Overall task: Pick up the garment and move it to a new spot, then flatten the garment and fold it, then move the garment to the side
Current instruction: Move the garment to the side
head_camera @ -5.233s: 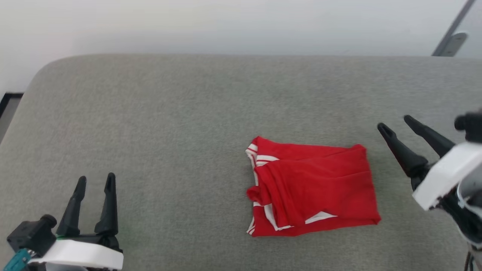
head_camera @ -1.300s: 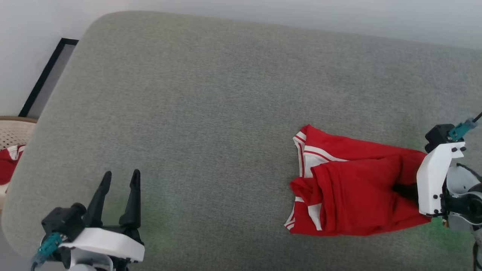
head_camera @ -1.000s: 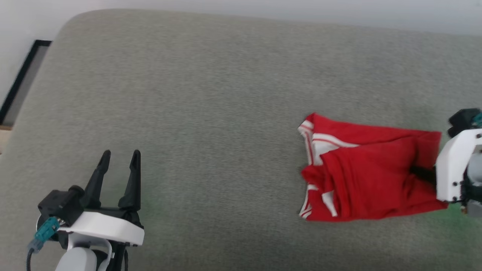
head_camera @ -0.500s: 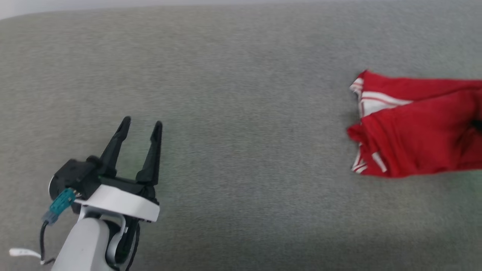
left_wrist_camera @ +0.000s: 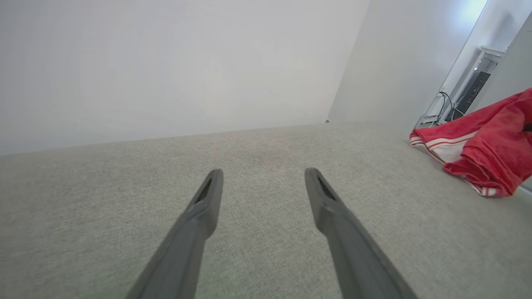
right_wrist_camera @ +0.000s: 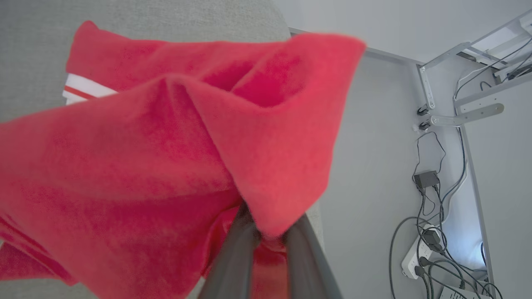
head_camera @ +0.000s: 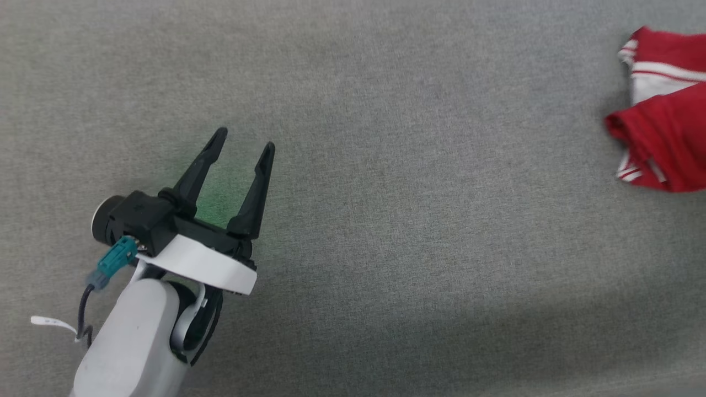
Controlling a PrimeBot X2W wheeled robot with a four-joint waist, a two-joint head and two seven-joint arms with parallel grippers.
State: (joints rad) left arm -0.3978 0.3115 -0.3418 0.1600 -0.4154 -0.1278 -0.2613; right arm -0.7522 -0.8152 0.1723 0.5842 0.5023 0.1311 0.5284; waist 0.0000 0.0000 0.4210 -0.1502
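I am clamping my right gripper [right_wrist_camera: 268,234] on a bunched red edge of the garment [right_wrist_camera: 137,166]. Its fingers are nearly together so the thin cloth cannot slip in transit. The garment is lying folded on the grey padded surface [head_camera: 419,231], far to my right, apparently lifted at the gripped side. I am holding my left gripper [head_camera: 245,140] spread and empty, well apart from it, to avoid fouling the move aside.
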